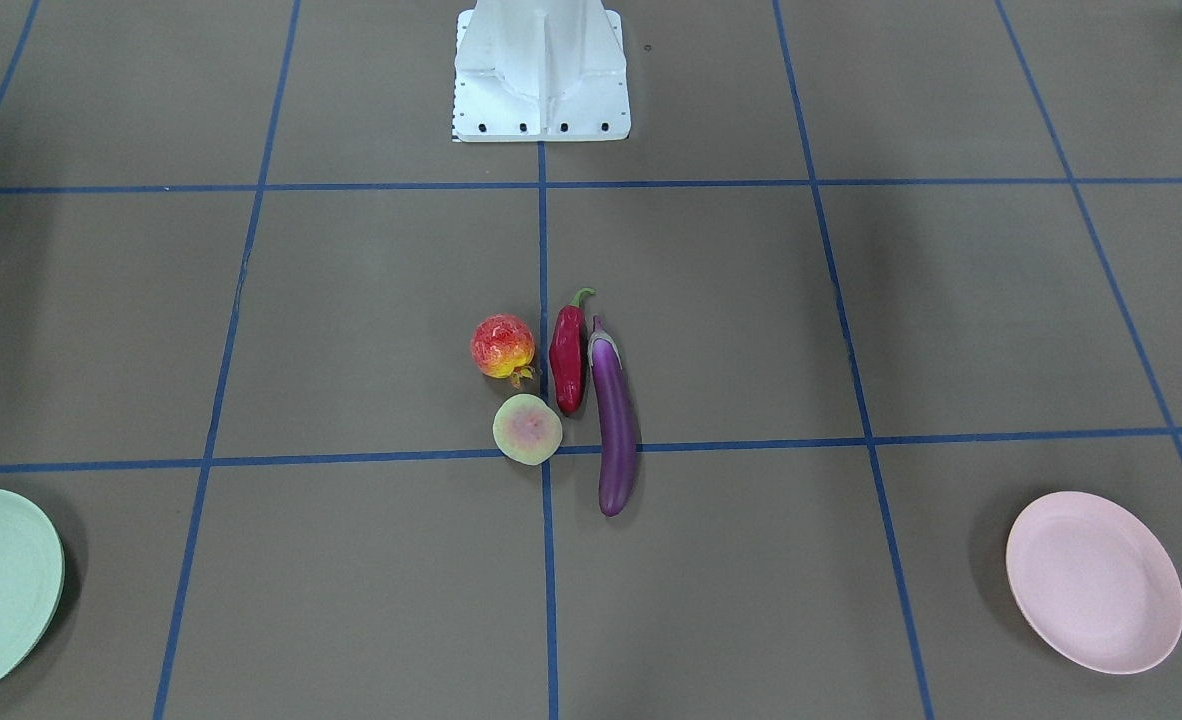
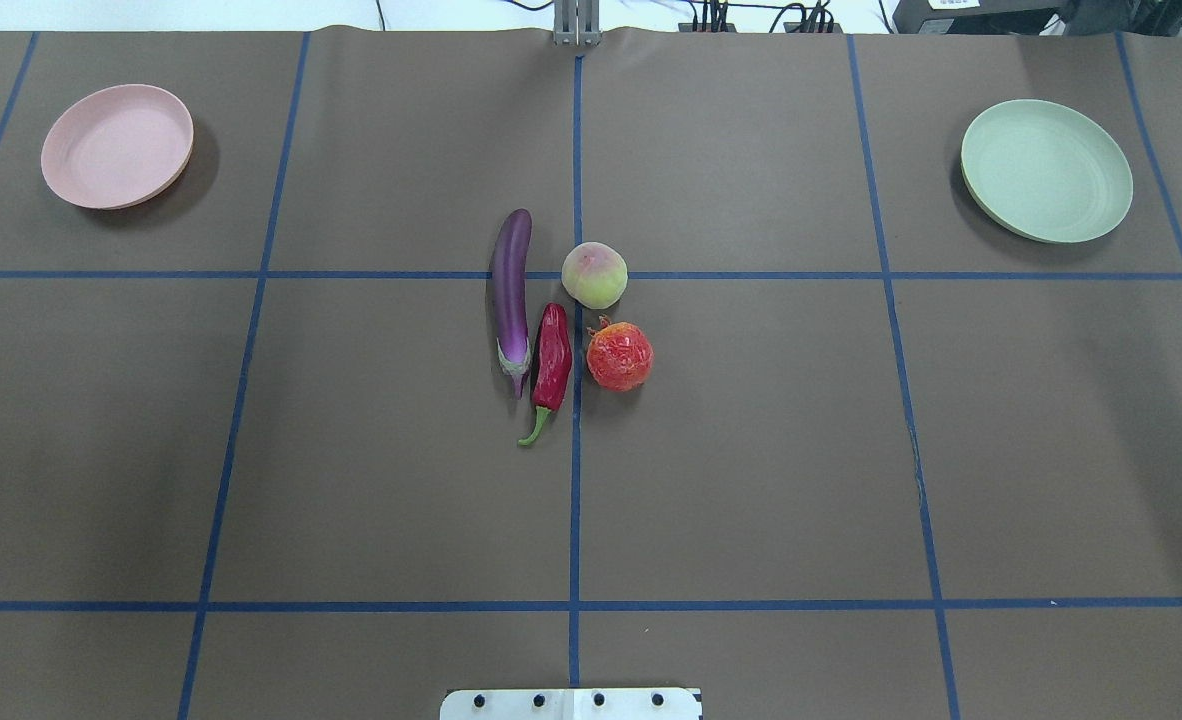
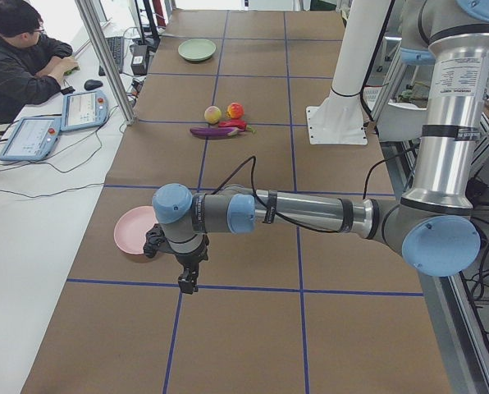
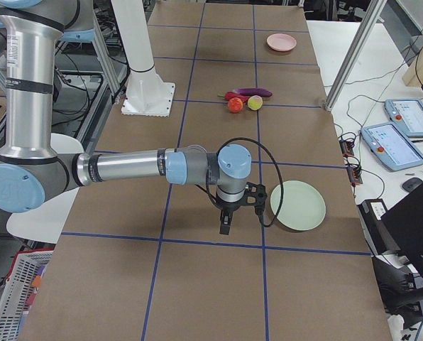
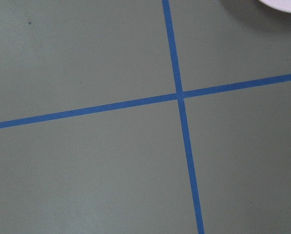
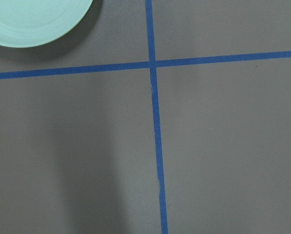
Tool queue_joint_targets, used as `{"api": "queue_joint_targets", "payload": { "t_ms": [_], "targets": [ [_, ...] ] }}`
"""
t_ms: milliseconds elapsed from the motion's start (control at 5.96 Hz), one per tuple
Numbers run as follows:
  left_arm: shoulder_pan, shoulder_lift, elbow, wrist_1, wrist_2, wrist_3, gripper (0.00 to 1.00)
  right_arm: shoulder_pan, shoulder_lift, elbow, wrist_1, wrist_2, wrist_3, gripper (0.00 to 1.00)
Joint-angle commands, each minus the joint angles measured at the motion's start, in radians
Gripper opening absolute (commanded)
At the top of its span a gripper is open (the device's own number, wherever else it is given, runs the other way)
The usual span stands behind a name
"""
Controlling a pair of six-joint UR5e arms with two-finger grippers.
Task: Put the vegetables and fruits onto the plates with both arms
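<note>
Brown, blue-taped surface (image 2: 351, 480): pink plate (image 2: 116, 146), then eggplant (image 2: 512, 285), chili (image 2: 553, 355), peach (image 2: 594, 275) and red fruit (image 2: 619, 356) clustered centrally, then green plate (image 2: 1046, 170). Left hand (image 3: 187, 285) and right hand (image 4: 225, 227) point down beside the plates; whether parted, cannot tell.

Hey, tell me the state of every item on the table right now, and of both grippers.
Eggplant: lying on the table, unplated.
Chili: lying on the table, unplated.
Red-and-yellow fruit: on the table, unplated.
Peach: on the table, unplated.
Pink plate: empty.
Green plate: empty.
Left gripper: near the pink plate; open or shut unclear.
Right gripper: near the green plate; open or shut unclear.
</note>
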Motion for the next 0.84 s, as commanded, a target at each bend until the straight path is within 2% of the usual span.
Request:
{"api": "queue_joint_targets", "payload": {
  "t_ms": [0,503,671],
  "targets": [
    [0.0,-0.002,-0.011,-0.001,0.001,0.0,1.0,0.0,0.0,-0.001,0.001,0.0,-0.005,1.0],
    [0.003,-0.092,-0.014,0.04,0.002,-0.001,1.0,-0.002,0.009,0.001,0.001,0.01,-0.004,1.0],
    [0.015,-0.12,-0.099,0.092,-0.004,-0.006,1.0,-0.002,0.018,0.001,0.001,0.013,-0.004,1.0]
  ]
}}
